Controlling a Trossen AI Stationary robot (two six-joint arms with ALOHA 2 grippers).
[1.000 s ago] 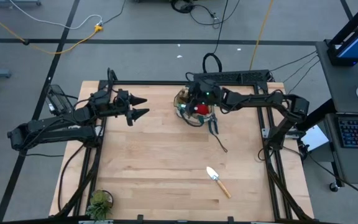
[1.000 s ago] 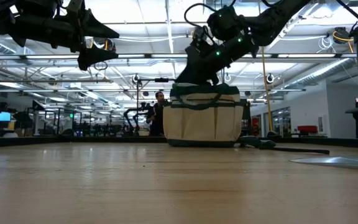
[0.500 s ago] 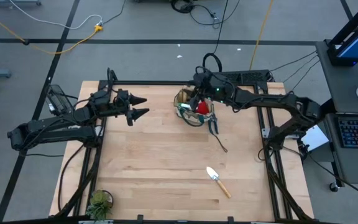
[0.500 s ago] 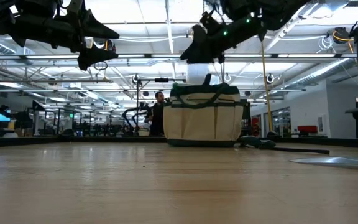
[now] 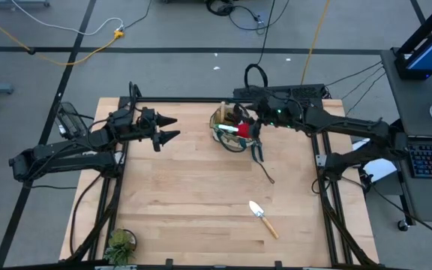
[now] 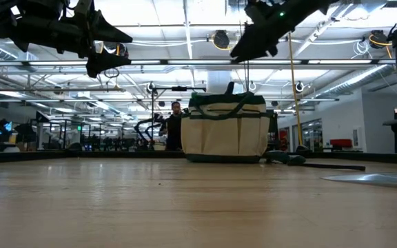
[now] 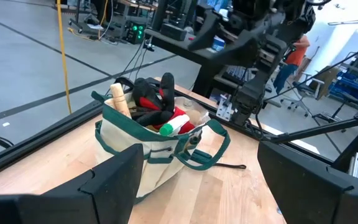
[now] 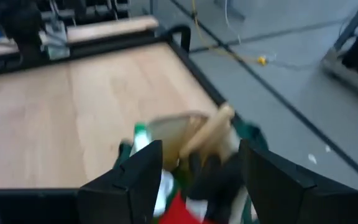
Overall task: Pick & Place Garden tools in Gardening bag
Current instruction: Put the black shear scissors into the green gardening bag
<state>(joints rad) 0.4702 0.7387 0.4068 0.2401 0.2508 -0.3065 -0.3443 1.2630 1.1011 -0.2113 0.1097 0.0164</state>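
The right claw [image 5: 247,120] has lifted out of the bag [image 5: 233,129] and drawn back, now hovering released and empty just above its rim; the left claw [image 5: 167,128] waits released, well apart from the bag. Most tools sit inside the bag; shears [image 5: 259,154] lie beside it and a trowel [image 5: 262,217] farther off, both left to bag.

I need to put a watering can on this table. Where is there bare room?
The wide wood between the bag, the trowel and the potted plant is bare. It is crowded beside the bag, where the shears lie.
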